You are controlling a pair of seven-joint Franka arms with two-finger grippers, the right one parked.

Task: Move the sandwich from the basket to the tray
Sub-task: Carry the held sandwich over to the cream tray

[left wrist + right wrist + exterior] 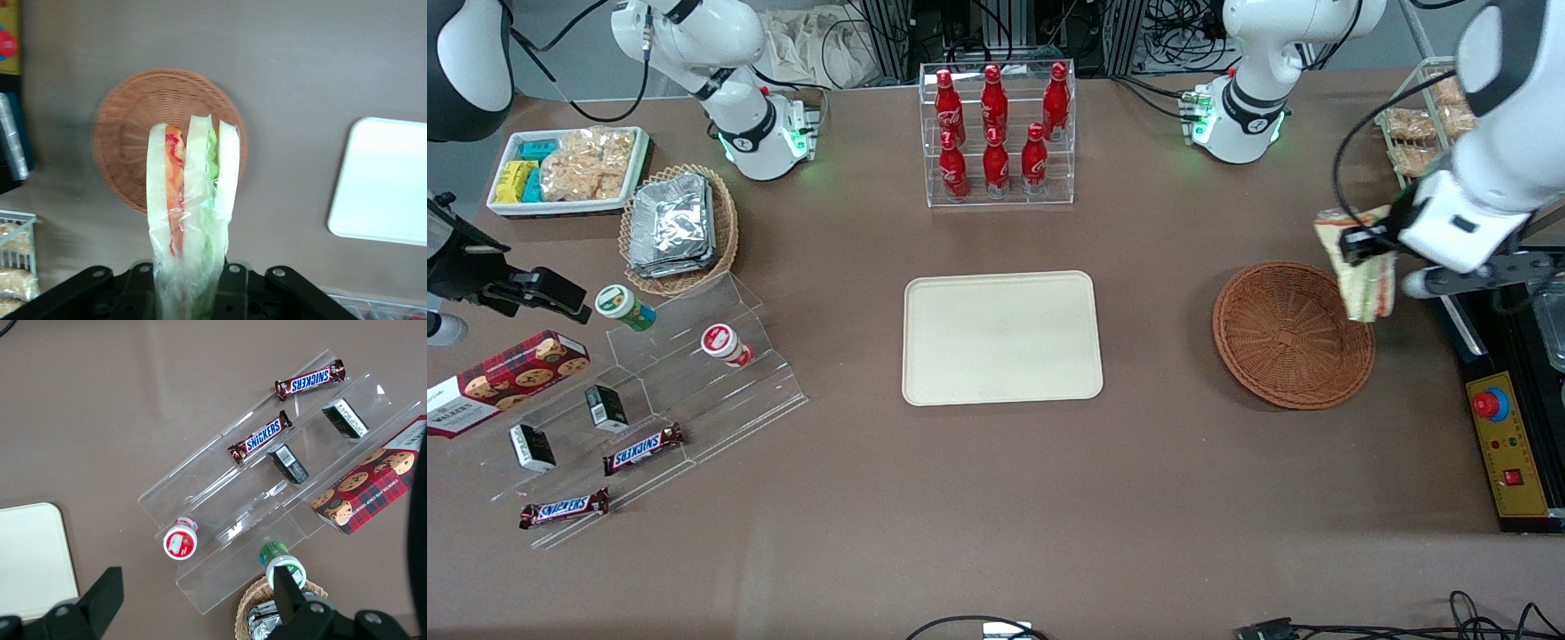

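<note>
We find the gripper raised above the table at the working arm's end, just over the rim of the basket, with its fingers clamped on the sandwich. The sandwich hangs clear of the basket, held by one end of its clear wrap. In the left wrist view the sandwich stands out from between the fingers, showing pale bread slices with an orange-red layer and a green layer between them, the wrap bunched where the grip is taken.

We note the basket is round, reddish-brown wicker, and holds nothing that we can see; part of its floor is hidden by the sandwich in the wrist view. It sits on the brown table, toward the working arm's end.

The tray lies flat near the middle of the table, well apart from the basket, its cream surface bare. A corner of the tray also shows in the wrist view.

Farther from the front camera than the tray stands a clear rack of red bottles. Toward the parked arm's end we record an oval wicker basket of foil packets, a white bin of snacks, and a clear stepped stand carrying chocolate bars and small cups.
</note>
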